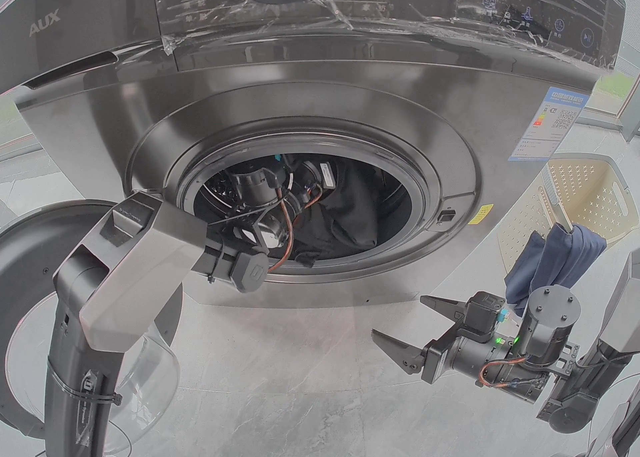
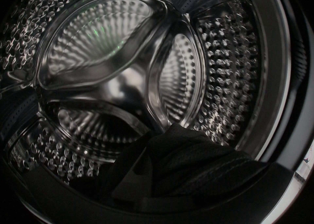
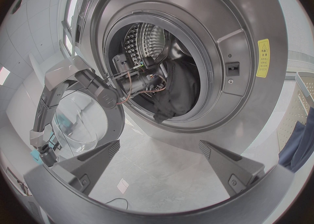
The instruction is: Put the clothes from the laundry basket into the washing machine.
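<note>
Right claw [image 1: 400, 318] is spread wide and holding nothing, low in the lower right of the head view, just in front of the machine. Left claw [image 1: 297, 181] is reaching inside the drum, and its fingers are nearly closed. Black garment [image 1: 350, 211] hangs from that claw inside the drum, one corner hanging at the opening's lip. Blue garment [image 1: 557, 258] is draped over the laundry basket [image 1: 593, 191] rim at right. Washing machine [image 1: 333, 91] door [image 1: 27, 291] is swung open at far left. Looks like the drop-off step for the black piece. Next I'd guess the inside claw needs to let go and back out clean without snagging cloth, then someone grabs the blue one.
</note>
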### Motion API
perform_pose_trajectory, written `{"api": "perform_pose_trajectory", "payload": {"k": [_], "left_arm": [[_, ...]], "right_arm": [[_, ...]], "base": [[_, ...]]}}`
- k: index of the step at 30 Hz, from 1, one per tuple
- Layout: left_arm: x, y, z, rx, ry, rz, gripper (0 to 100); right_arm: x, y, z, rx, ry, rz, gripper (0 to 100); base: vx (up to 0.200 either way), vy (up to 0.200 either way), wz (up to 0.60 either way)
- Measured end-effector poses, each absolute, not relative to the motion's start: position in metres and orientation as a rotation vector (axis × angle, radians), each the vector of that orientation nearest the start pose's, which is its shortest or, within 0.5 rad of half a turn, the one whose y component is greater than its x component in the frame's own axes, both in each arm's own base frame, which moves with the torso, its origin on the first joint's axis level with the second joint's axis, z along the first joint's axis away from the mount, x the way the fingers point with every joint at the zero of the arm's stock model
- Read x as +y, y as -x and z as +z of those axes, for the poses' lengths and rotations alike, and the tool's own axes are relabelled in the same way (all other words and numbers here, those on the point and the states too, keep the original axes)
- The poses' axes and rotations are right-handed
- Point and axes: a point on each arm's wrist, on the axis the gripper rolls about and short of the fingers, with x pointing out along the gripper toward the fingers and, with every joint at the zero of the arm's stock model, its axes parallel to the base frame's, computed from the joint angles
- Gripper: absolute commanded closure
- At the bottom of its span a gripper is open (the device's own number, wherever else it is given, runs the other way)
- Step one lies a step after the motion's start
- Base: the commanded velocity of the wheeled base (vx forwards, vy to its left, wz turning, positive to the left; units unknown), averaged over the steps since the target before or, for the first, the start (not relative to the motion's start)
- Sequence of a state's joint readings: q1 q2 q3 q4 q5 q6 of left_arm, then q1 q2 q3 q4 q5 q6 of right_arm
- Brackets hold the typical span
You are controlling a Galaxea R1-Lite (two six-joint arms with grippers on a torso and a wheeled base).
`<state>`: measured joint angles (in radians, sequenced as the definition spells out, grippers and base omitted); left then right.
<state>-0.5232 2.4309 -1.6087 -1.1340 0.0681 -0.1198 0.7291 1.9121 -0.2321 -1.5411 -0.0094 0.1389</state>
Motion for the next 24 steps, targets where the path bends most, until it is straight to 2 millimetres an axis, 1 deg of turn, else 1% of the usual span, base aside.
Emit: {"api": "perform_pose_trajectory", "payload": {"k": [5,9,14,18,19,24], "left_arm": [[-0.249,-0.453,0.168,-0.304,0.227,-0.424,100],[-0.248,-0.463,0.178,-0.288,0.243,-0.405,100],[-0.242,-0.472,0.182,-0.257,0.265,-0.383,100],[-0.240,-0.473,0.183,-0.259,0.268,-0.380,100],[-0.240,-0.474,0.183,-0.257,0.268,-0.379,0],[-0.242,-0.474,0.181,-0.235,0.296,-0.379,0]], "right_arm": [[0.172,-0.192,0.087,0.182,-0.082,0.709,0],[0.172,-0.192,0.087,0.181,-0.083,0.710,0],[0.172,-0.192,0.087,0.182,-0.083,0.710,0],[0.172,-0.192,0.087,0.183,-0.084,0.711,0],[0.172,-0.192,0.087,0.183,-0.084,0.711,0],[0.172,-0.192,0.087,0.183,-0.083,0.711,0]], "base": [[0.000,0.000,0.00],[0.000,0.000,0.00],[0.000,0.000,0.00],[0.000,0.000,0.00],[0.000,0.000,0.00],[0.000,0.000,0.00]]}}
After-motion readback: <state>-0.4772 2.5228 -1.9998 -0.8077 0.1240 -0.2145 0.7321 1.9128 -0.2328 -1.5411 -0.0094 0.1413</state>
